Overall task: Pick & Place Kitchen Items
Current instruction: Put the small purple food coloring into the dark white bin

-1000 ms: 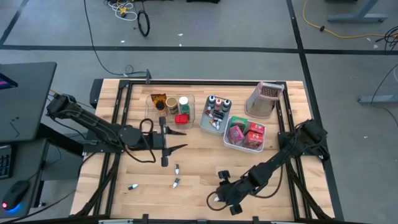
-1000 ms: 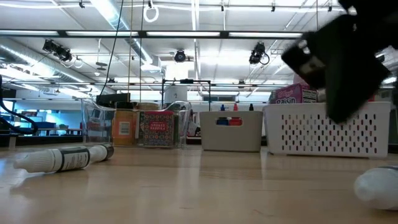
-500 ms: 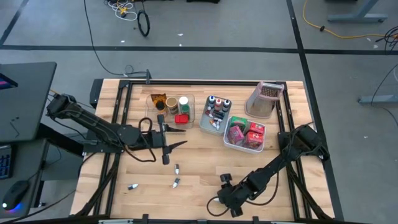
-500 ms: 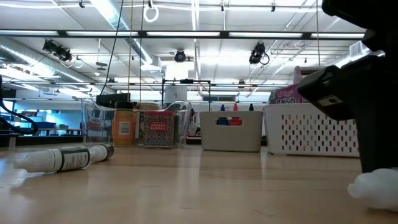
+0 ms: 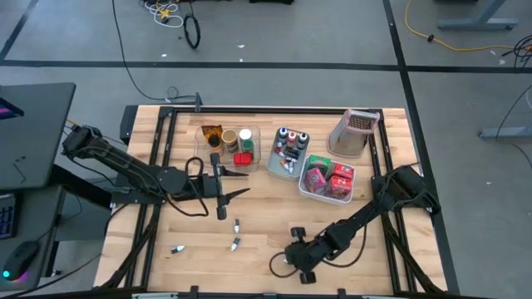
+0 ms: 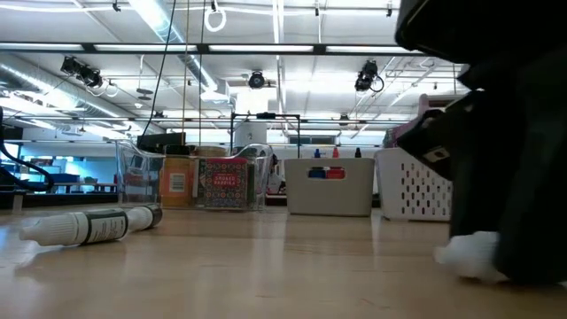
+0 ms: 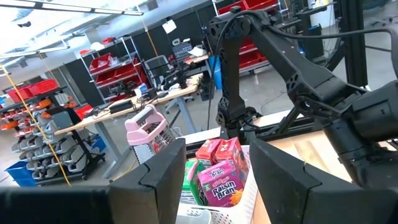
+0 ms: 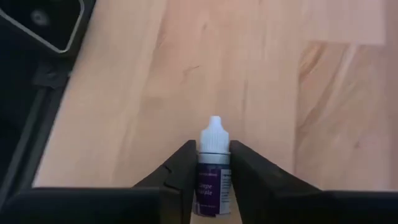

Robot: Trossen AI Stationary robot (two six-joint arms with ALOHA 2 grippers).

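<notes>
A tiny bottle (image 8: pixel 213 149) with a white cap and purple label lies on the wooden table near its front edge, between the fingers of my right gripper (image 8: pixel 213 167), which is shut on it. The high view places this gripper (image 5: pixel 281 266) at the front middle. In the low view only the bottle's white end (image 6: pixel 469 253) shows beside the dark gripper. Three more tiny bottles (image 5: pixel 236 225) (image 5: pixel 235 243) (image 5: pixel 178 248) lie loose on their sides farther left. My left gripper (image 5: pixel 247 184) hangs open and level above the table's middle, holding nothing. My right gripper pinches the bottle's labelled body (image 8: pixel 213 182) between its two fingers, one on each side. The fingers slant down from the table's right and lie along the bottle, whose cap (image 8: pixel 214 129) points away past the fingertips. The bottle lies low at the table.
At the back stand a clear bin (image 5: pixel 226 143) with jars and a red box, a grey bin (image 5: pixel 288 153) with small bottles, a white perforated bin (image 5: pixel 329 180) with pink and red boxes, and a pink grater (image 5: pixel 350 133). Bare wood lies between the bins and the loose bottles.
My right gripper has sunk to the table and gone a little toward the table's left edge. In the low view the bottle's white end has slid left along the table with it.
</notes>
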